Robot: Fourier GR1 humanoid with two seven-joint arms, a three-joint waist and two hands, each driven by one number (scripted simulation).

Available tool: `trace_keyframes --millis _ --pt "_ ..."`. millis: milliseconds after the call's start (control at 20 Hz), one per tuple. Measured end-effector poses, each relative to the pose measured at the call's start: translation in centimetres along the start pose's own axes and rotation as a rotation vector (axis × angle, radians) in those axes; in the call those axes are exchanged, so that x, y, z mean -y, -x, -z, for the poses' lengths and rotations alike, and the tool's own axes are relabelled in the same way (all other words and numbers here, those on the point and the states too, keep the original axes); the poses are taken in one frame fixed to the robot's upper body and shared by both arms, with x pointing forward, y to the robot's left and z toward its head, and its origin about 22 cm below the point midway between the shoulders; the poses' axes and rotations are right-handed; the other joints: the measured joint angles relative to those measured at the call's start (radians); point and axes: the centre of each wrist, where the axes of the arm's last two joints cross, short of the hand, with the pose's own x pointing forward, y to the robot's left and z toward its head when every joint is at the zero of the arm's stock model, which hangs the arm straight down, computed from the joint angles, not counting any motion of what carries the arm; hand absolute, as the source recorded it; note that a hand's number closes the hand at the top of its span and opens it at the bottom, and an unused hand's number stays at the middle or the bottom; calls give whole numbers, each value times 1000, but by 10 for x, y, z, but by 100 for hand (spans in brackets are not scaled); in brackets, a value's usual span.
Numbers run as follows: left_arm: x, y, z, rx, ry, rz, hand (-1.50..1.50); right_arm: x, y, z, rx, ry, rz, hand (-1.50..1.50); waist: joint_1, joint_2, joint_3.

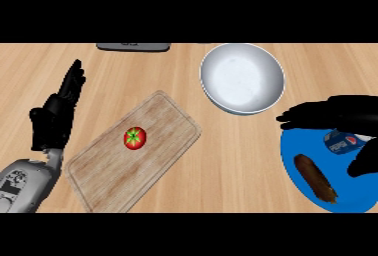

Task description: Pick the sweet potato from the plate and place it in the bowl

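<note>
Open right hand (336, 114) over blue plate (295, 172) with sweet potato (316, 178) and Pepsi can (341, 142).

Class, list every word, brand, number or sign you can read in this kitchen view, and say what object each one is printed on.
"pepsi": white lettering on the blue can lying on the blue plate.
The grey object at the counter's far edge: markings too blurred to read.
Nothing else carries text.

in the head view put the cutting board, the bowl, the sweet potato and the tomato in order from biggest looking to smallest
1. cutting board
2. bowl
3. sweet potato
4. tomato

The sweet potato is longer than the tomato but thin, so those two are close.
</note>
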Motion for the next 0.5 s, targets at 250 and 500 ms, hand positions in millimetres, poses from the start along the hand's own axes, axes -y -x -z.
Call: trace_keyframes --millis 250,500 --pt "2 1 -8 -5 -10 -2 0 -17 -1 15 2 -133 -79 -150 -10 -3 -1" --pt "-3 3 -8 -14 -25 1 0 -37 4 28 -13 -245 -157 -150 -22 -4 -2"
